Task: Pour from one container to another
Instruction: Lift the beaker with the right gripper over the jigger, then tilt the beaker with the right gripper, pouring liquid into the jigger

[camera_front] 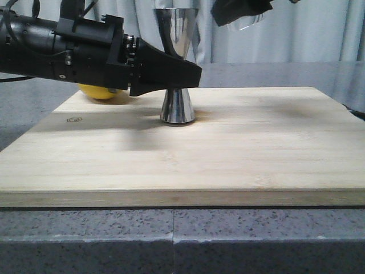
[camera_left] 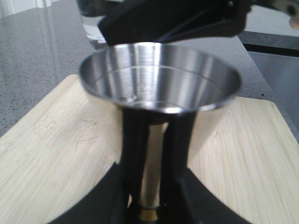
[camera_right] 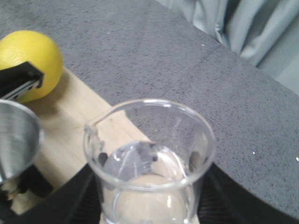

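Observation:
The steel hourglass jigger [camera_front: 178, 105] stands upright on the bamboo board [camera_front: 228, 154]. My left gripper [camera_front: 185, 74] is shut on its narrow waist. In the left wrist view the black fingers [camera_left: 135, 154] flank the stem above the gold band [camera_left: 149, 213], under the wide cup [camera_left: 159, 77]. The clear glass beaker [camera_right: 149, 154] sits between the jaws of my right gripper [camera_right: 149, 203], which is shut on it. That gripper [camera_front: 242, 11] hangs high, above and right of the jigger, with only a bit of the beaker [camera_front: 251, 21] showing. The beaker's lip [camera_right: 93, 126] points toward the jigger's rim [camera_right: 16, 140].
A yellow lemon [camera_front: 102, 91] lies on the board's far left corner, behind my left arm, and also shows as the lemon [camera_right: 30, 63] in the right wrist view. The board rests on a grey speckled counter [camera_front: 171, 240]. Pale curtains [camera_front: 308, 28] hang behind.

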You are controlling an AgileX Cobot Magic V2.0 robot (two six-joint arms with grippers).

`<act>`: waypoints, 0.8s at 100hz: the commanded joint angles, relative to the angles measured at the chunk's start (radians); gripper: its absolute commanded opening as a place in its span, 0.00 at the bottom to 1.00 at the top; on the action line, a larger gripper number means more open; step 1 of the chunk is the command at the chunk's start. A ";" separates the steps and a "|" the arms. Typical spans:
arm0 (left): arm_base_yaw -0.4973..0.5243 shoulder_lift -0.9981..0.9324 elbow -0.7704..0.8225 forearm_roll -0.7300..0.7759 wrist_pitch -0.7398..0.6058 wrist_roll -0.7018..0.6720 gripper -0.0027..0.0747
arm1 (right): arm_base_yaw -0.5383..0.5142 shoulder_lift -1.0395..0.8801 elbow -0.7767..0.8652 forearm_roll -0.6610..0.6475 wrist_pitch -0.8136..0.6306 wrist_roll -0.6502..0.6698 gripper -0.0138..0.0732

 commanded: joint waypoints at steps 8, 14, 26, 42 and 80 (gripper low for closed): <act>-0.011 -0.040 -0.028 -0.080 0.107 0.002 0.12 | 0.034 -0.038 -0.039 -0.090 -0.051 -0.004 0.47; -0.011 -0.040 -0.028 -0.080 0.107 0.002 0.12 | 0.044 -0.038 -0.039 -0.123 -0.051 -0.004 0.47; -0.011 -0.040 -0.028 -0.080 0.107 0.002 0.12 | 0.064 -0.038 -0.039 -0.184 -0.045 -0.004 0.47; -0.011 -0.040 -0.028 -0.080 0.107 0.002 0.12 | 0.086 -0.038 -0.039 -0.265 -0.029 -0.004 0.47; -0.011 -0.040 -0.028 -0.080 0.107 0.002 0.11 | 0.105 -0.038 -0.039 -0.405 -0.011 -0.004 0.47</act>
